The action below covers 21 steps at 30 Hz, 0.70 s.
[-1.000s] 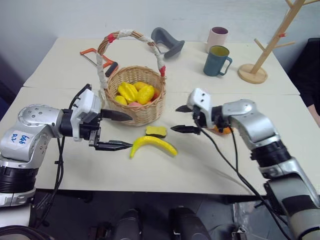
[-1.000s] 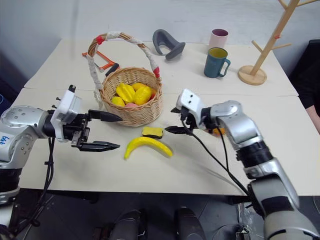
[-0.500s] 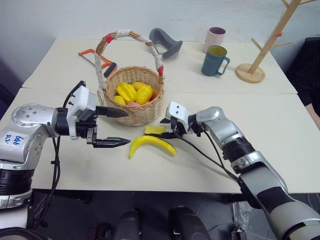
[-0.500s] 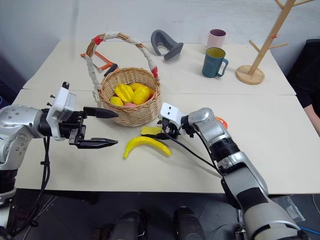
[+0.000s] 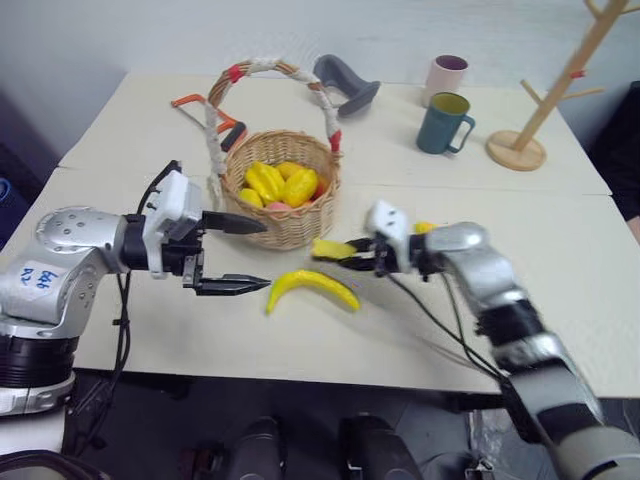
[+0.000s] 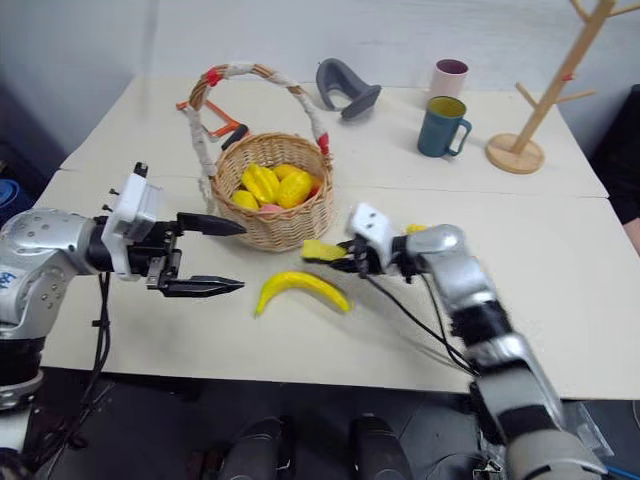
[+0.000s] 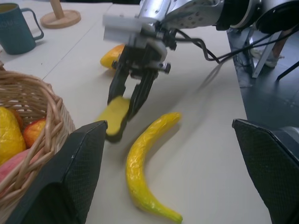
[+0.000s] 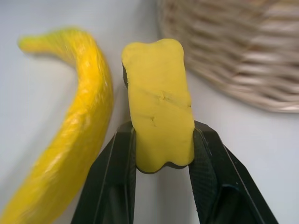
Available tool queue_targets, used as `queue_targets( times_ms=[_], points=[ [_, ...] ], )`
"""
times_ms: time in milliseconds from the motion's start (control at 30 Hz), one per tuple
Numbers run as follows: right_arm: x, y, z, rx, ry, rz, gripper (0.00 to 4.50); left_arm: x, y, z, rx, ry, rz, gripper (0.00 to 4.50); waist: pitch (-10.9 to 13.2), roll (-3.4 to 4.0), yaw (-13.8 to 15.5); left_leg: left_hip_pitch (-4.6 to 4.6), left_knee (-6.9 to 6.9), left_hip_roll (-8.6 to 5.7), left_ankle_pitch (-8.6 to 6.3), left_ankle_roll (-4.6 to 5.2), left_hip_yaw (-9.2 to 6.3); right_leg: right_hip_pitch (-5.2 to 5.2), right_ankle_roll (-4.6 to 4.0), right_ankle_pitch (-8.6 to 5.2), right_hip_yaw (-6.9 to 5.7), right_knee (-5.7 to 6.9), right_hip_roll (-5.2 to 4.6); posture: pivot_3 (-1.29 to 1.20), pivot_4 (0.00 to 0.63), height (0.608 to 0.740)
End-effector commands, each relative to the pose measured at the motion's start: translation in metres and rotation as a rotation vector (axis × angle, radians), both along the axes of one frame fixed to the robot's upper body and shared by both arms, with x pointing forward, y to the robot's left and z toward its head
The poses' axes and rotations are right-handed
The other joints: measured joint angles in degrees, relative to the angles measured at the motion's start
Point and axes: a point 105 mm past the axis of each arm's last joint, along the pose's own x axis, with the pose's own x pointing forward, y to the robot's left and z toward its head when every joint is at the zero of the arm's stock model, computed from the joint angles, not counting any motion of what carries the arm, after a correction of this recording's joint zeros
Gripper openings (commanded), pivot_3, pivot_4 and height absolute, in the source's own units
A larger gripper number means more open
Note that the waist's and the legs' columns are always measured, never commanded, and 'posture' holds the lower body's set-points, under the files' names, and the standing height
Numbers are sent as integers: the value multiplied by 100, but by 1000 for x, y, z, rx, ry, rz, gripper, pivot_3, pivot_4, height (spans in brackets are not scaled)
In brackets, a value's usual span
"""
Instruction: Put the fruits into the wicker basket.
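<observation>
A blue-inked sticker, illegible, marks the left arm, whose left gripper hangs wide open beside the wicker basket of fruits, while the right gripper, empty a second ago, now pinches the flat yellow block above the cream table, the banana lying just beside it.

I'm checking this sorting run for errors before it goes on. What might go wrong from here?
1. The right gripper is shut on the flat yellow block, not a fruit; beside the wicker basket, it may end up dropped in there.
2. The banana lies on the table and the mango sits behind the right arm, so both could get skipped.
</observation>
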Motion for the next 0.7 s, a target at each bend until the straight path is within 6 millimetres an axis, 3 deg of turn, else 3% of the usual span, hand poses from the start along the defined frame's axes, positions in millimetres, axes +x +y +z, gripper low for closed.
queue_targets(
  times_ms=[33, 100, 233, 333, 400, 533, 700],
  points=[
    [-33, -46, 53, 99, -95, -154, 1119, -1, -16, 10, -42, -37, -77, 4500, 0, 0, 45, -6, 2, -2, -1, 3, -3, 0, 0, 0, -3, -2, -1, 0, 150, 740],
    [-51, -88, 60, 92, -100, -301, 1119, 3, -27, 11, -53, -53, -111, 4500, 0, 0, 104, -8, 3, -2, -4, 7, -8, 4, 1, 1, -7, -11, -2, 0, 150, 740],
    [-82, -191, 47, 14, -71, -709, 1119, 10, -51, 11, -59, -111, -180, 4500, -1, -1, 178, -1, 1, -4, -5, 10, -11, 22, 2, 1, -8, -32, 7, 0, 150, 740],
    [-103, -234, 31, 11, -32, -902, 1119, 10, -59, 9, -53, -110, -240, 4500, -3, 1, 121, 0, 0, -5, -1, 13, 1, 20, 10, 6, 6, -36, 15, 0, 150, 740],
    [-114, -244, 12, 7, 3, -958, 1119, 15, -62, 7, -42, -106, -261, 4500, -4, 3, 77, 6, 0, -1, 3, 8, 13, 16, 14, 7, 21, -28, 26, 0, 150, 740],
    [-121, -245, -25, 7, 77, -999, 1119, 22, -67, 6, -33, -107, -291, 4500, -4, 4, -49, 63, -12, 5, 9, 0, 15, 59, 13, 7, 40, -31, 62, 0, 150, 740],
    [-122, -239, -47, 27, 127, -1018, 2862, 26, -66, 1, -16, -102, -303, 4500, -9, 13, -88, 95, -28, 23, 4, -8, 15, 90, 13, 7, 54, -50, 73, 0, 150, 740]
  ],
)
